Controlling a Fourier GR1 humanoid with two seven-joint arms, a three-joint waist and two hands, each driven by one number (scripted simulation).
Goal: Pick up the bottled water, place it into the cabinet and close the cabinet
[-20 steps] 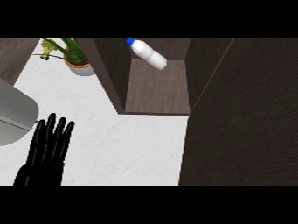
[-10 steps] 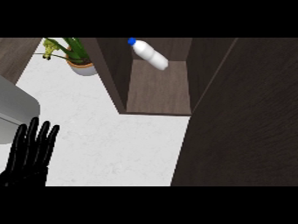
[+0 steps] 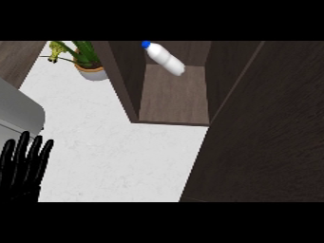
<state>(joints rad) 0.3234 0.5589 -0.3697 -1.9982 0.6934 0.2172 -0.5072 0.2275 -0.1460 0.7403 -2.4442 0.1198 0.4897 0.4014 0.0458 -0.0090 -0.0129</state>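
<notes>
The bottled water, white with a blue cap, lies tilted inside the dark wooden cabinet at the back of its shelf. The cabinet door fills the right side of the view, swung partly across the opening. My left hand shows at the lower left with straight fingers pointing up, holding nothing, well away from the cabinet. My right hand is out of sight.
A potted green plant stands on the white counter left of the cabinet. A grey rounded appliance occupies the left edge, just above my left hand.
My left hand has drifted left and down toward the lower left corner. The door covers slightly more of the right side. The bottle has stayed put.
</notes>
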